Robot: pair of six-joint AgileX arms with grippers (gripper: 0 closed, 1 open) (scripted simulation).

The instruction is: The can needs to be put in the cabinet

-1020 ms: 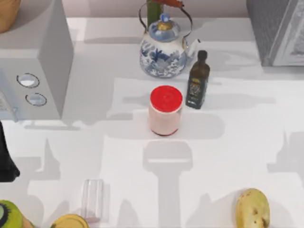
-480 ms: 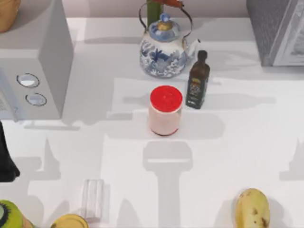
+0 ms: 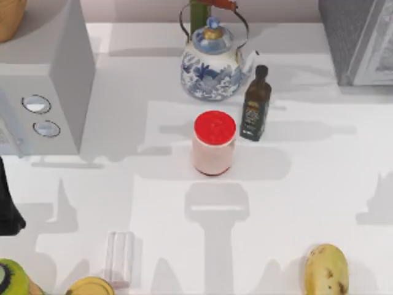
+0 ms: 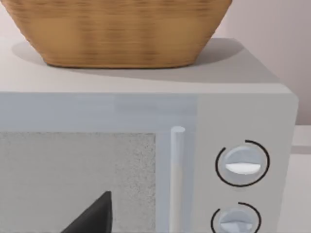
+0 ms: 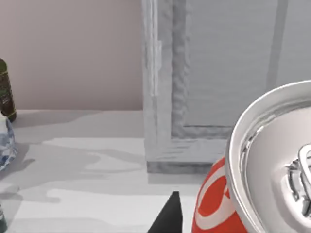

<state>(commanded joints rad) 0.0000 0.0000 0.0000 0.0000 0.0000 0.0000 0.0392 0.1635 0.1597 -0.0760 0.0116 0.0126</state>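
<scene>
The can (image 5: 257, 194), red with white lettering and a silver top, fills the near corner of the right wrist view. My right gripper (image 5: 214, 221) is shut on it, and one dark fingertip (image 5: 167, 218) shows beside it. The grey cabinet (image 5: 218, 82) stands right ahead of the can with its front closed. In the top view the cabinet (image 3: 359, 40) sits at the table's far right corner. My left arm (image 3: 6, 206) stays at the left edge, and a dark fingertip (image 4: 95, 216) faces the microwave door.
A microwave (image 3: 43, 80) with a wicker basket (image 4: 121, 29) on it stands at the left. A blue-white teapot (image 3: 212, 61), a dark oil bottle (image 3: 255, 104) and a pink jar with a red lid (image 3: 214, 142) hold the middle. A glass (image 3: 120, 258) and a yellow fruit (image 3: 325, 269) lie near the front.
The arm shadow at the table's right edge has shifted a little. Nothing standing on the table has moved, and the left arm has stayed put.
</scene>
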